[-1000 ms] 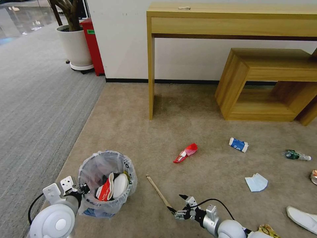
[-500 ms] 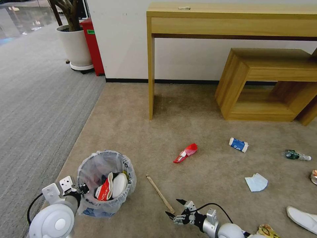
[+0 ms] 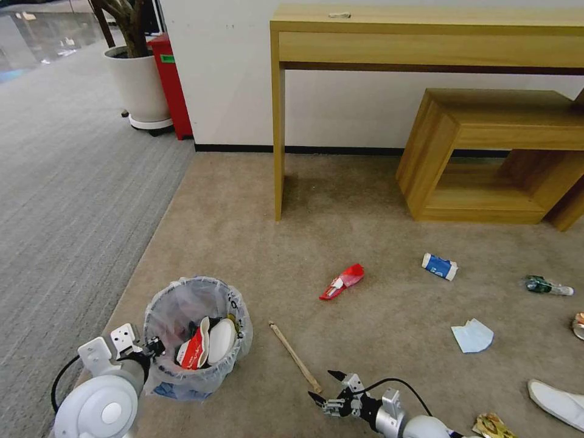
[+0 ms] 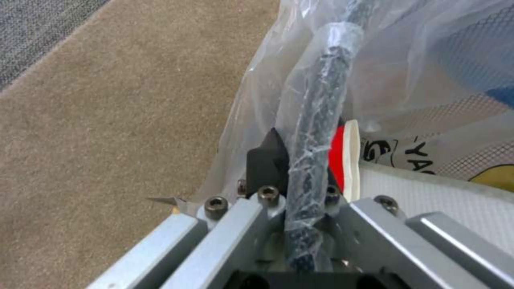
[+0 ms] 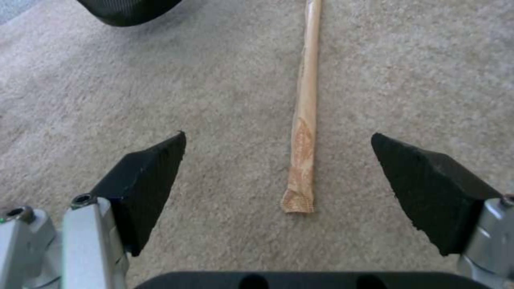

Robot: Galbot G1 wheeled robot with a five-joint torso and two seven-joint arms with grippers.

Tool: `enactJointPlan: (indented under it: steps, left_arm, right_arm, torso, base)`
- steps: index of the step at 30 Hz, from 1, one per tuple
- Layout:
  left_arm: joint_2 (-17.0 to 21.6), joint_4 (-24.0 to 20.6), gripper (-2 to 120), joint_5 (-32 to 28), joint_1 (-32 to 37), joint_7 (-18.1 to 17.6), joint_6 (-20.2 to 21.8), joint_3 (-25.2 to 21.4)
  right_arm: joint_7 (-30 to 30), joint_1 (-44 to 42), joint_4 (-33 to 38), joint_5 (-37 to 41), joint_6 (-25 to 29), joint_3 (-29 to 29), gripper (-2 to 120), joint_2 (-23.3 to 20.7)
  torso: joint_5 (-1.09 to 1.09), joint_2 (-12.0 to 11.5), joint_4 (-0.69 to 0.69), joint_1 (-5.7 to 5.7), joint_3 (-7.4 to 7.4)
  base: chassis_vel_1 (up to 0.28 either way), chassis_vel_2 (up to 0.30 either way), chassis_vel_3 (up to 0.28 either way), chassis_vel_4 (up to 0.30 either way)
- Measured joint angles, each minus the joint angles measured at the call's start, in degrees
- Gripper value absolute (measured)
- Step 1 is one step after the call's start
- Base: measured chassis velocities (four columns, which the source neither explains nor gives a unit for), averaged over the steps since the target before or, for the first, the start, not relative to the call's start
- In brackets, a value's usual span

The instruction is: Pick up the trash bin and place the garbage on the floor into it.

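Observation:
The trash bin (image 3: 193, 304), lined with a crinkled clear bag, stands on the beige floor (image 3: 365, 328) at lower left. A red cup and a white slipper (image 3: 221, 340) lie inside it. My left gripper (image 3: 153, 349) is shut on the trash bin's black rim (image 4: 313, 132) through the bag. My right gripper (image 3: 322, 385) is open just short of the near end of a thin wooden stick (image 3: 295, 357). That stick (image 5: 305, 120) lies on the carpet between the spread fingers (image 5: 144, 180). More garbage lies to the right: a red plastic wrapper (image 3: 342, 281), a blue-white cup (image 3: 439, 266), a blue mask (image 3: 472, 336).
A small bottle (image 3: 547, 285), an orange can (image 3: 578, 325), a white slipper (image 3: 556, 401) and a yellow wrapper (image 3: 493, 424) lie at the far right. A wooden console table (image 3: 426, 42) and a low wooden bench (image 3: 493, 152) stand against the wall. Grey ribbed carpet (image 3: 67, 201) runs along the left.
My right gripper has moved down a little near the stick's near end, staying open. The stick, the bin and the left gripper have not moved.

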Motion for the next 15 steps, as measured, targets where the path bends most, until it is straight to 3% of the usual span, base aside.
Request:
enactJointPlan:
  steps: [15]
  left_arm:
    - [-0.02,-0.45,0,-0.26,0.12,-0.07,-0.01,-0.05]
  right_arm:
    - [0.41,1.56,-2.98,0.04,0.02,-2.30,88,1.75]
  torso:
    - [0.00,0.00,0.00,0.00,0.00]
  base:
    - [0.000,0.000,0.000,0.000]
